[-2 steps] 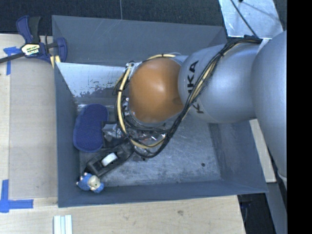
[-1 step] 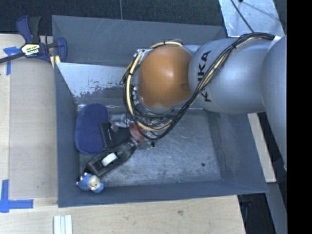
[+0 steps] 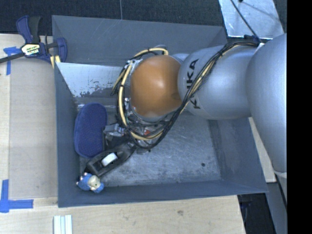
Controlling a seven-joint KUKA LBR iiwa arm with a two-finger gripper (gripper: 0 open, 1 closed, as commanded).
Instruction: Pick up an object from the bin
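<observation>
Crowding is the worry: gripper (image 3: pixel 117 132) sits just right of the blue oval pad (image 3: pixel 90 128), spread or closed I can't tell, and the black gadget (image 3: pixel 108 161) just below the pad could get snagged too.

Robotics lab or test cell, not a home or a shop. Evidence:
- Large silver industrial arm (image 3: pixel 234 82) with "KUKA" lettering on its casing.
- Yellow and black cables (image 3: pixel 120 84) looped round an orange wrist cover (image 3: pixel 153 87).
- Grey metal bin (image 3: pixel 195 155), floor scuffed and scratched, holding unrelated odds: a blue oval pad (image 3: pixel 90 128) and a small blue-and-yellow toy figure (image 3: pixel 91 183).
- Dark backdrop behind the bin.
</observation>
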